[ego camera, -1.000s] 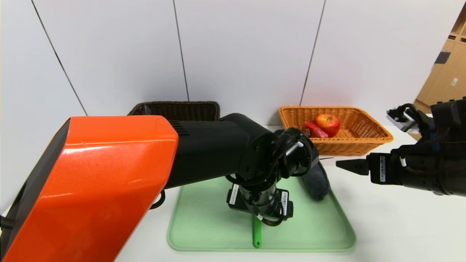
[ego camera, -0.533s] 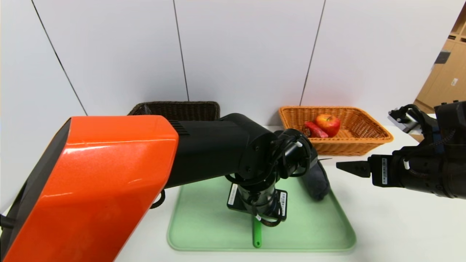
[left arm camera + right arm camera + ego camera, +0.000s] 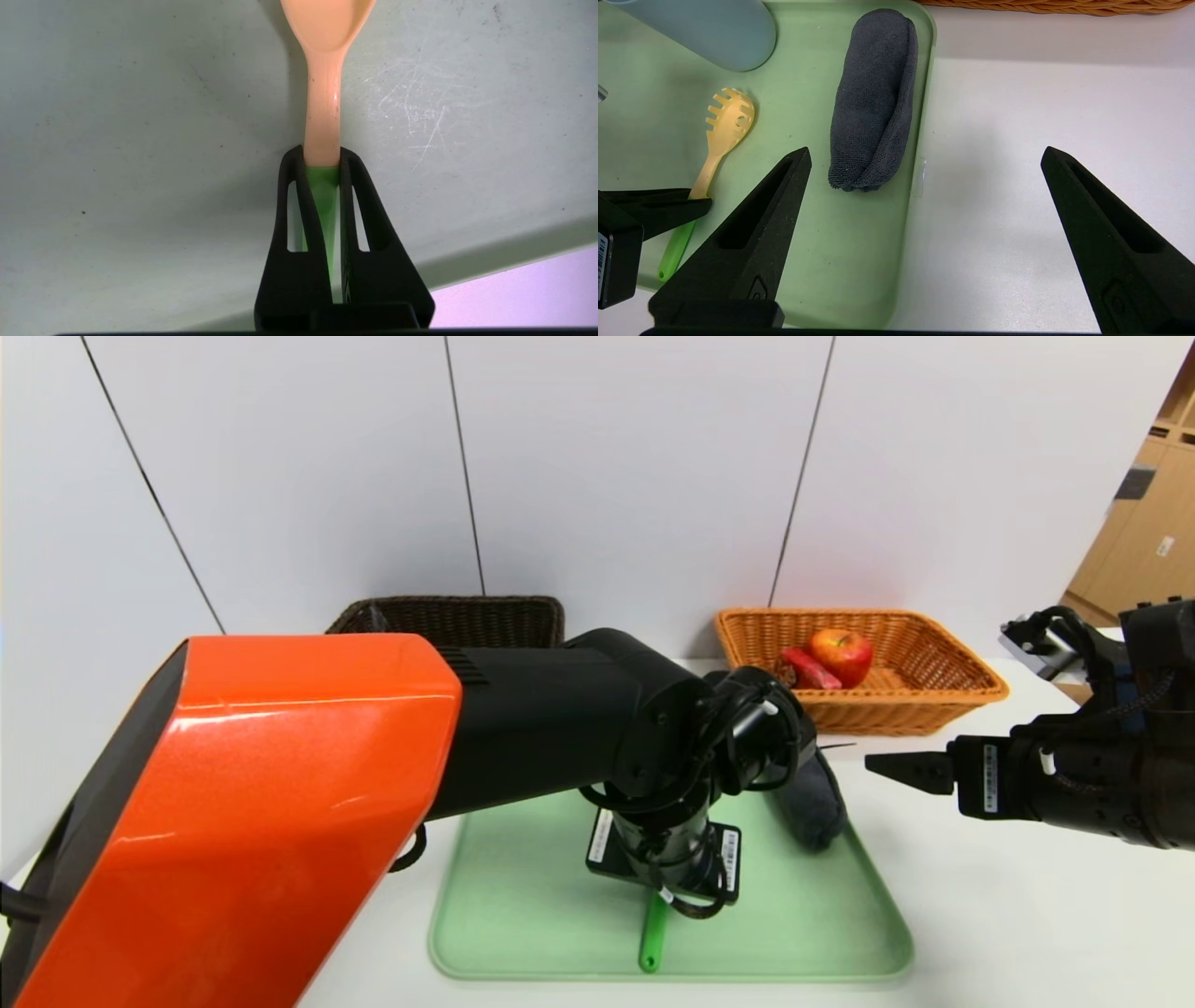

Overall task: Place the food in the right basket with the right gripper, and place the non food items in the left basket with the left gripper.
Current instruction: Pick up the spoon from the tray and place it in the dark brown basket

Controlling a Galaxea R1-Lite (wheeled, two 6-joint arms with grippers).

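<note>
My left gripper (image 3: 321,156) points down over the green tray (image 3: 822,933), shut on the yellow pasta spoon (image 3: 322,107) where the yellow neck meets the green handle (image 3: 651,938). The spoon's pronged head (image 3: 728,116) lies on the tray. The dark grey rolled cloth (image 3: 814,803) lies at the tray's right edge, and the teal-grey cup (image 3: 705,28) lies at the tray's far side. The apple (image 3: 842,653) and red carton (image 3: 808,669) sit in the orange-tan basket (image 3: 934,700). My right gripper (image 3: 924,154) hovers open and empty, right of the tray. The dark bottle is hidden.
The dark brown basket (image 3: 467,616) stands at the back, partly behind my left arm. The white table (image 3: 1008,915) lies to the right of the tray. A wooden cabinet (image 3: 1148,523) stands at the far right.
The spoon's green handle end has swung slightly left in my left gripper. My right gripper has barely moved.
</note>
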